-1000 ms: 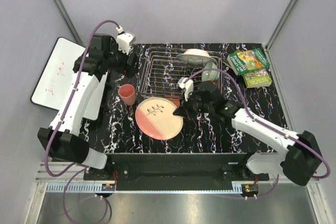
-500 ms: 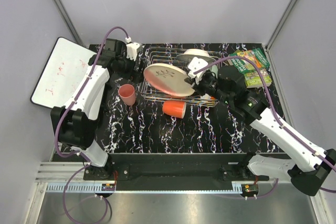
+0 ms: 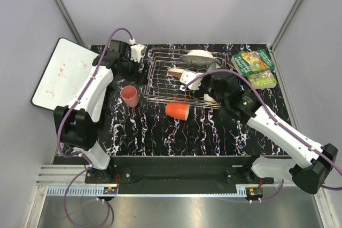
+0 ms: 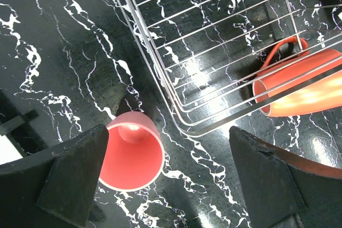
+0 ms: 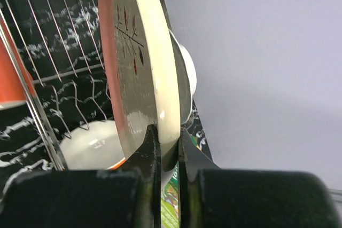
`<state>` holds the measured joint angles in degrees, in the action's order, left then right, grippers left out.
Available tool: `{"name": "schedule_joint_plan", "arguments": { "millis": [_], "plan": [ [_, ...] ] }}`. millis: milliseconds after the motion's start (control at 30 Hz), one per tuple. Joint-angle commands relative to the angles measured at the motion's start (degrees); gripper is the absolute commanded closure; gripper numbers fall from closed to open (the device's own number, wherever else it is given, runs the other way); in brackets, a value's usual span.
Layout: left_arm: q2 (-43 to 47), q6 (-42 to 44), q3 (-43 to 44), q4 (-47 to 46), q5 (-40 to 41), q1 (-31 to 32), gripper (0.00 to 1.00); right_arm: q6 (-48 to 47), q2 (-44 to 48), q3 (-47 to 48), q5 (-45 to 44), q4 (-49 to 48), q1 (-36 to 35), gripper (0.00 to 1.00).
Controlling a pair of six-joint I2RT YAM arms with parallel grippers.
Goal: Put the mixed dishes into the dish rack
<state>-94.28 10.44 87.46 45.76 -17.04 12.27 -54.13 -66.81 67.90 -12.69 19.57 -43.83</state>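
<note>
- Chrome wire forms the dish rack (image 3: pixel 158 81), which sits in the upper centre of the overhead view on a black marbled table (image 3: pixel 214 132).
- The pink plate (image 5: pixel 133 62) with the dark sprig motif stands on edge. It runs from bottom centre to the top of the right wrist view, and from overhead it is a thin sliver over the middle of the rack. Whether it touches the bars cannot be told.
- The right gripper (image 5: pixel 163 140) is clenched on the plate's rim, one finger on each face.
- The left gripper (image 4: pixel 168 172) is spread wide with nothing between its fingers, above the rack's corner.
- The pink cup (image 4: pixel 131 150) stands upright at the lower left of the left wrist view, just outside that corner.
- The orange mug (image 4: pixel 299 86) lies on its side at the right edge of that view, on the table beside the rack's rail.
- The white plate (image 3: pixel 199 55) leans at the rack's upper right.
- The orange-and-white bowl (image 5: pixel 93 150) shows at the lower left of the right wrist view, near the wires.
- Green-covered books (image 3: pixel 255 67) lie at the upper right of the overhead view and a whiteboard (image 3: pixel 59 73) at the left.
</note>
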Motion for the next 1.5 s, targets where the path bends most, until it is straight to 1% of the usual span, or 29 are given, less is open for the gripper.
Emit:
{"name": "schedule_joint_plan", "arguments": {
  "millis": [0, 267, 667, 1233, 1467],
  "plan": [
    [0.5, -0.68, 0.87, -1.46, -0.28, 1.26, 0.01, -9.32, -1.57, 1.01, -5.77, -11.83, -0.2, 1.0],
    [1.38, -0.15, -0.53, -1.99, -0.1, 1.44, 0.01, -11.88, -5.7, 0.57, -4.98, -14.3, 1.38, 1.0],
    [1.82, -0.24, -2.73, -3.13, -0.72, 1.44, 0.01, -13.72, -8.25, 1.62, -2.87, -15.27, 4.46, 1.0],
    [2.52, 0.37, -4.4, -4.19, -0.28, 1.44, 0.01, -11.44, -11.86, 0.39, 0.12, -15.97, 6.21, 1.0],
    [2.7, 0.64, -4.76, -4.62, -0.19, 1.44, 0.01, -8.81, -13.88, -0.84, 1.79, -16.93, 7.53, 1.0]
  ]
}}
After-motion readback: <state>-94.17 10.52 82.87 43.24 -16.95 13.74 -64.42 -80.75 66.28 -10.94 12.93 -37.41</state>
